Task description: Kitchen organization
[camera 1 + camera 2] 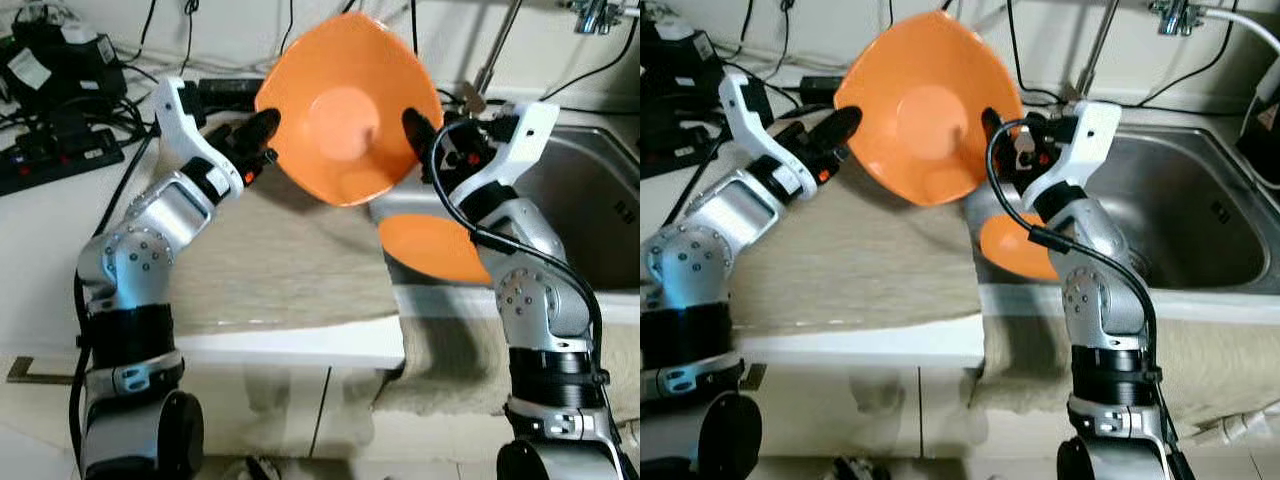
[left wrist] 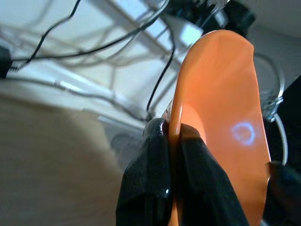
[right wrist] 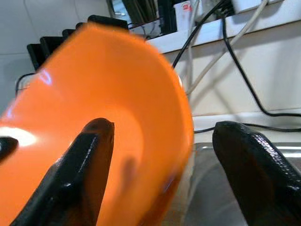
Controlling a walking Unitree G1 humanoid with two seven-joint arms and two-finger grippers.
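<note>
The orange bowl [image 1: 345,110] hangs tilted above the counter's towel [image 1: 280,260] beside the sink [image 1: 1200,210] — left gripper [image 2: 171,141] clenched on its thin rim, right gripper [image 3: 160,160] spread astride the opposite rim — and it looks light, stiff and slippery, best held by the rim.

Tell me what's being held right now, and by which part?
The left gripper pinches the orange bowl by its rim. The right gripper straddles the opposite rim with fingers apart, not clamped.
</note>
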